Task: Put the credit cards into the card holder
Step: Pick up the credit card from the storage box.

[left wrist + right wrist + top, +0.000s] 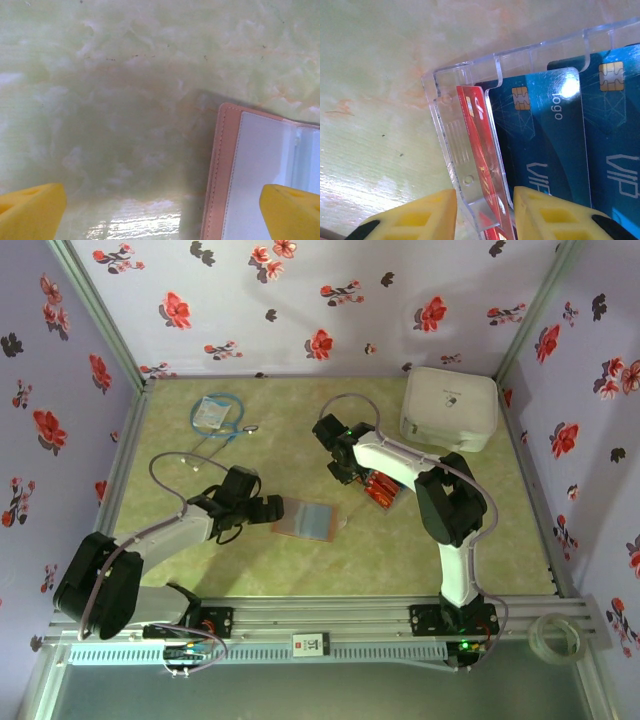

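Blue cards [545,150] read "VIP" and "logo": two of them, plus several red cards in a clear tray [452,150]. Right gripper [485,220] is bent down over the tray, fingers straddling a red card and tray wall, can't tell if clamped. Left gripper [160,215] wide open, empty, low beside the open brown card holder [250,175] mid-table

left gripper [270,508] beside card holder [306,520] | right gripper [345,472] at credit cards [381,489]
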Robot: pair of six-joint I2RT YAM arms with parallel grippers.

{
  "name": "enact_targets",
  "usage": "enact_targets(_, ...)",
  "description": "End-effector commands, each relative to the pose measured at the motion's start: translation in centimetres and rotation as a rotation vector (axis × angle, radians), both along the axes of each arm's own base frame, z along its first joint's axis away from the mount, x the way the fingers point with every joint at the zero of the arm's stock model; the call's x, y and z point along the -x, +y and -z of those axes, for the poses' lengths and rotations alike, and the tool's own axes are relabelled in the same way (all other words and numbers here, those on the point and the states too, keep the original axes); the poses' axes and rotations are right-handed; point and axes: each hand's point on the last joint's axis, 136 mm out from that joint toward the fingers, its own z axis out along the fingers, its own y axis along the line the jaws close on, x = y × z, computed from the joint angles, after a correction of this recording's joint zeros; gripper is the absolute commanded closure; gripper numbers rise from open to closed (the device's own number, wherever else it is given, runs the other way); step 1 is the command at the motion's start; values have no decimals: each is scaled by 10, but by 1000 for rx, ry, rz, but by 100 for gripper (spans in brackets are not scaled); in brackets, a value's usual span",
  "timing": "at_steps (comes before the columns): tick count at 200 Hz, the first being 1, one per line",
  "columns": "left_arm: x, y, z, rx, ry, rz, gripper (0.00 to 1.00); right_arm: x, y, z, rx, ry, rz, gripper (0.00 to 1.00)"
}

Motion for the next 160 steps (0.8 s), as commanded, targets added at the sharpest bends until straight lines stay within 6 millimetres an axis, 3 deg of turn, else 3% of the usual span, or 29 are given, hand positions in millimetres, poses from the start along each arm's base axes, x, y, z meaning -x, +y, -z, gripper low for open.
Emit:
enact_targets(1, 0, 1, 4, 12, 10, -13, 0, -2, 2, -2, -5, 5, 17, 68)
enact_targets(93, 1, 0, 6, 15, 14, -9, 0, -1, -1, 7, -13, 55, -2, 82)
enact_targets(160, 1, 0, 8, 17, 19, -12, 0, -2, 3, 5, -20, 59, -9, 86)
